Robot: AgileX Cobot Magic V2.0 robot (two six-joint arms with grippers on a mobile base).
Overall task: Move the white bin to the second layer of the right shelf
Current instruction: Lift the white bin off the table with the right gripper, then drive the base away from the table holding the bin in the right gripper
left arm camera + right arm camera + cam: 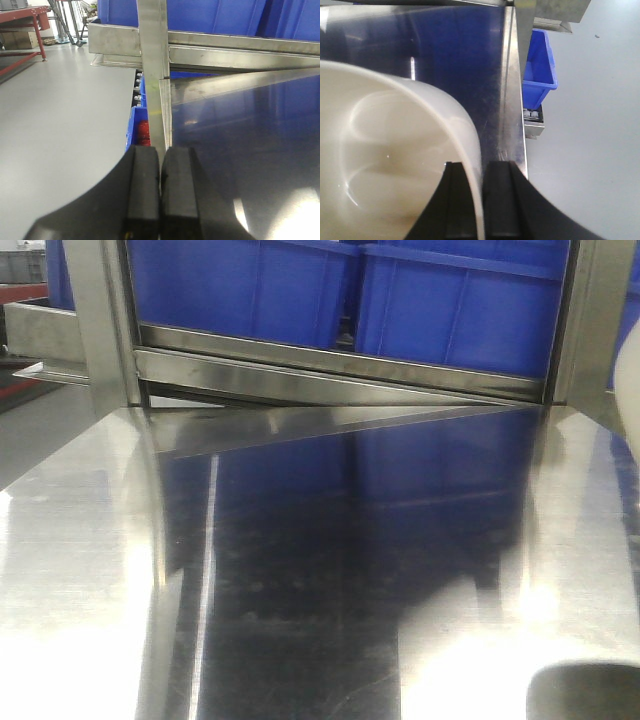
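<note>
Right wrist view: the glossy cream-white plastic tub [395, 150] is pinched by the right gripper [481, 175] near the shiny steel tabletop [512, 90] edge. The left gripper [160, 172] is squeezed together.

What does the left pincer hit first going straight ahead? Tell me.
Most likely the rack's steel upright post, which stands directly ahead of the shut left pincer; how far off is unclear.

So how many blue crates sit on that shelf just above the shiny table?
2. The left crate and the right crate stand side by side behind the shelf's steel lip. Others may be hidden beyond the uprights.
</note>
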